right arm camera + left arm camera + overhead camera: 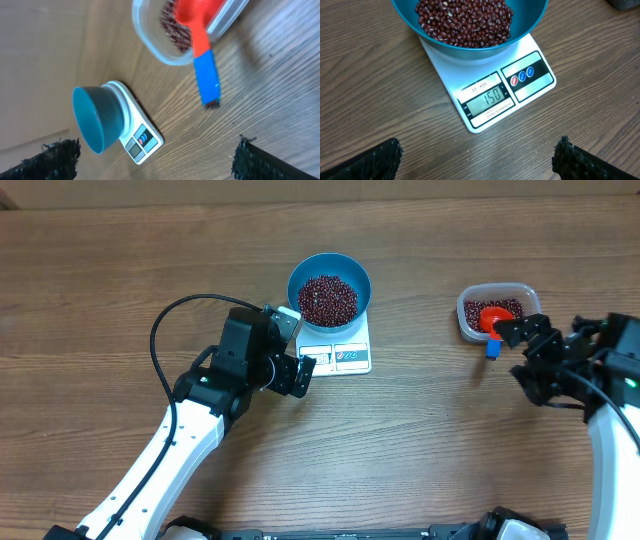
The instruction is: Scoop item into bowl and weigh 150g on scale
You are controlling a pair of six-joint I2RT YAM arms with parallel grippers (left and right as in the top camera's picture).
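Note:
The bright-blue bowl (329, 290) stands on the white scale (346, 357) and holds a heap of dark red-brown beans (328, 299). In the left wrist view the beans (465, 20) cover the bottom of the bowl (530, 22), and the scale (485, 100) shows 150 on its display. My left gripper (297, 372) is open just in front of the scale's left corner, with bare wood between its fingers (479, 155). My right gripper (527, 346) is open at the far right, beside the red scoop (491, 318), and holds nothing (159, 155).
A clear plastic tub (466, 313) with more beans sits at the right. The red scoop (197, 20) lies in it, its blue handle (206, 80) sticking out over the rim towards my right gripper. A black cable (170, 320) loops above the left arm.

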